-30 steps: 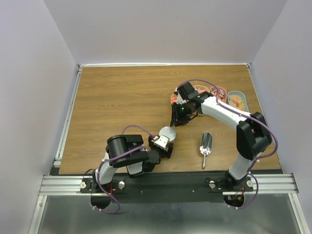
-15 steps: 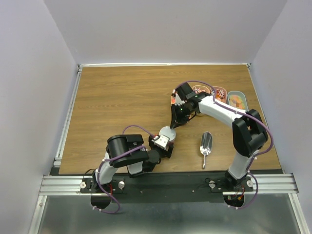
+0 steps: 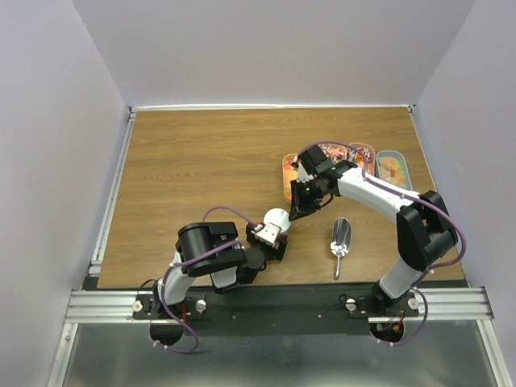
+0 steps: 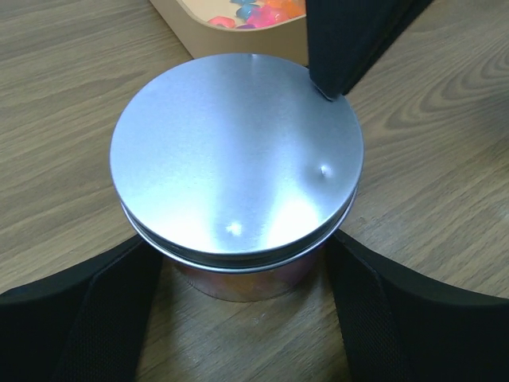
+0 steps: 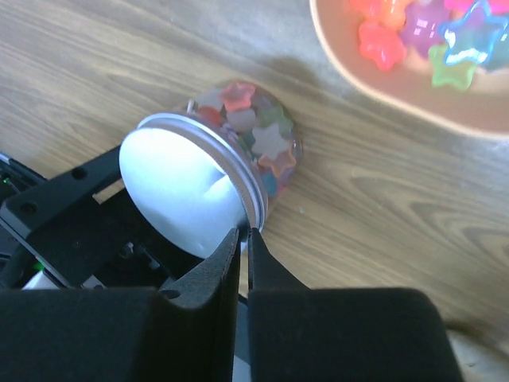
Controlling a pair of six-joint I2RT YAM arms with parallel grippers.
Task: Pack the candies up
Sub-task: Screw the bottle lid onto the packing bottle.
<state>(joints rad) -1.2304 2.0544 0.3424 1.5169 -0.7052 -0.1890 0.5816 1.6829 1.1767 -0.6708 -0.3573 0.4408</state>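
A small clear jar [image 5: 258, 139] full of star-shaped candies [image 5: 270, 142] stands on the table under a round metal lid [image 4: 236, 155]. My left gripper [image 4: 238, 267] hugs the jar from both sides, its fingers [image 4: 87, 310] against the rim. My right gripper [image 5: 244, 232] is shut, and its tips rest on the lid's edge [image 4: 322, 91]. From above, the jar [image 3: 276, 218] sits between the left gripper [image 3: 268, 235] and the right gripper [image 3: 295, 211]. More candies [image 5: 413, 32] lie in an orange tray [image 5: 398, 107].
The orange tray [image 3: 289, 171] lies just behind the jar. Three more trays [image 3: 360, 151] [image 3: 393, 165] sit at the back right. A metal scoop [image 3: 340, 238] lies on the table to the right of the jar. The right arm arches over the trays.
My right gripper has moved slightly by the jar's lid, and its jaws have closed. The left gripper and the jar have stayed put.
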